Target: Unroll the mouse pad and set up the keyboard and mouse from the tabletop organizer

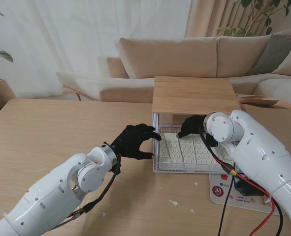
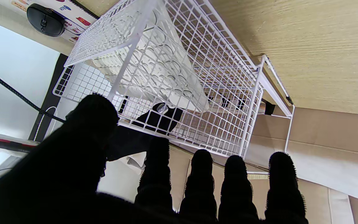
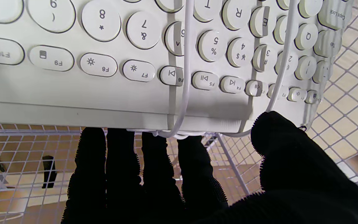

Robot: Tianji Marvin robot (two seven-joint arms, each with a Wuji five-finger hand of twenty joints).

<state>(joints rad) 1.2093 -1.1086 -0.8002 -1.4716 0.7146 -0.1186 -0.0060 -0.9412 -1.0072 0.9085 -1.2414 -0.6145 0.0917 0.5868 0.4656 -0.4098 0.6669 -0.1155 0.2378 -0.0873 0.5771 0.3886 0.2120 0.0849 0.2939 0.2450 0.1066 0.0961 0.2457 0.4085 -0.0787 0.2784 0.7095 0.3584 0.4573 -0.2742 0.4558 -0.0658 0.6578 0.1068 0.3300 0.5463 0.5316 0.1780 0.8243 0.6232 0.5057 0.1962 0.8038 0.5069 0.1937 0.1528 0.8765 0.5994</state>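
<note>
Beige sofa and pale curtains form the background behind a light wooden table (image 1: 47, 132), on which stands a tabletop organizer (image 1: 192, 93) with a wooden top and a white wire basket (image 2: 216, 74) beneath it. The white round-key keyboard (image 1: 187, 147) lies inside the basket, partly drawn toward the near side. The right hand (image 1: 192, 125) reaches into the basket from the right: in the right wrist view its four fingers (image 3: 129, 161) pass under the keyboard's rear edge while the thumb is on the key side, but the hand is not yet closed on the keyboard, and the contact beneath is hidden. A white cable (image 3: 183, 93) loops over the keys and around this edge. The left hand (image 1: 135, 141) is just beside the basket's left wall, fingers (image 2: 197, 174) spread and holding nothing; whether they touch the wire cannot be told. The black mouse (image 2: 45, 19) already rests on the unrolled mouse pad (image 1: 234, 194), to the right of the organizer and nearer to me. Judged step: withdrawing the keyboard. It should be kept level and lifted out through the basket's open top, with the left hand steadying the organizer against tipping; the cable could snag on the wire mesh and needs slack.
</note>
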